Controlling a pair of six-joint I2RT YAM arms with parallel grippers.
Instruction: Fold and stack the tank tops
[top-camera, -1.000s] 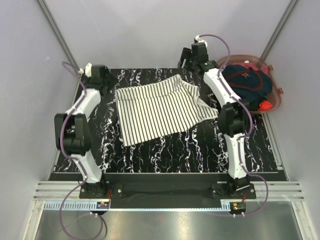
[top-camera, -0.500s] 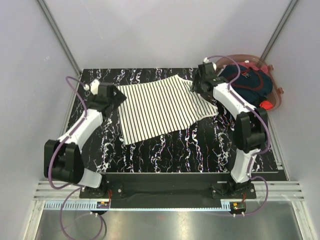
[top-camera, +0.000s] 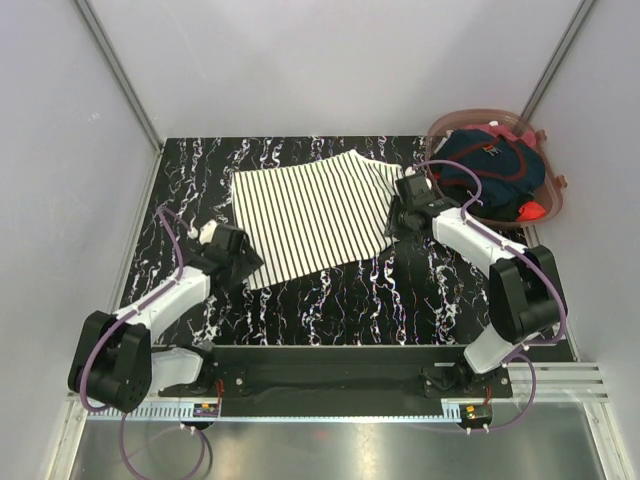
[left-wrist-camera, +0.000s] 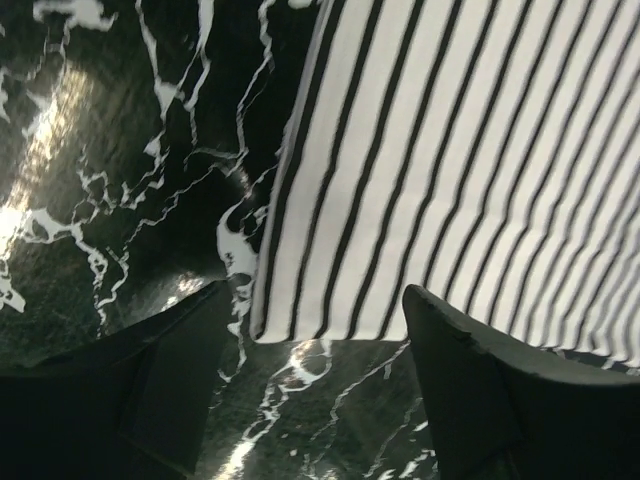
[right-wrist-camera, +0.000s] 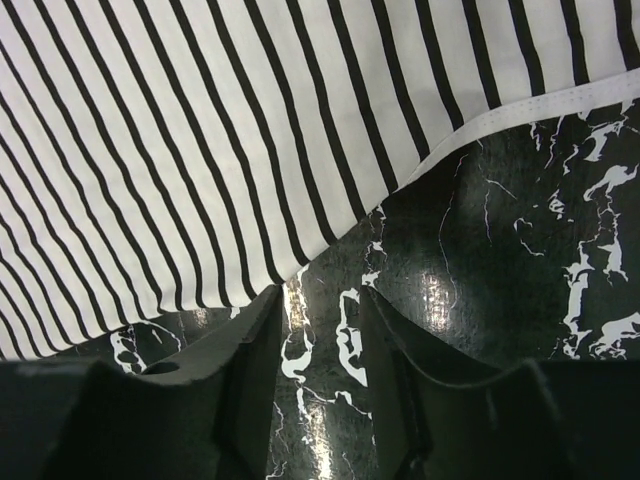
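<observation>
The white tank top with thin navy stripes (top-camera: 310, 210) lies flat on the black marble table (top-camera: 400, 300). My left gripper (top-camera: 243, 262) hovers at its near-left corner; in the left wrist view that gripper (left-wrist-camera: 320, 295) is open, with the striped corner (left-wrist-camera: 300, 300) just ahead of its wide-apart fingers. My right gripper (top-camera: 393, 218) is at the cloth's right edge. In the right wrist view it (right-wrist-camera: 320, 295) stands open with a narrow gap showing bare table, and the striped hem (right-wrist-camera: 200, 130) touches its left fingertip (right-wrist-camera: 268, 300). The dark navy tank top (top-camera: 495, 165) lies bunched in a basket.
A pinkish translucent basket (top-camera: 557, 190) stands at the back right corner, with a bit of red showing beside the navy cloth. Grey walls close in the table on three sides. Both arm bases are bolted at the near edge.
Both arms have drawn back from the cloth's far corners: the left gripper to the near-left corner, the right gripper down to the right edge. The striped top now lies spread flat.
</observation>
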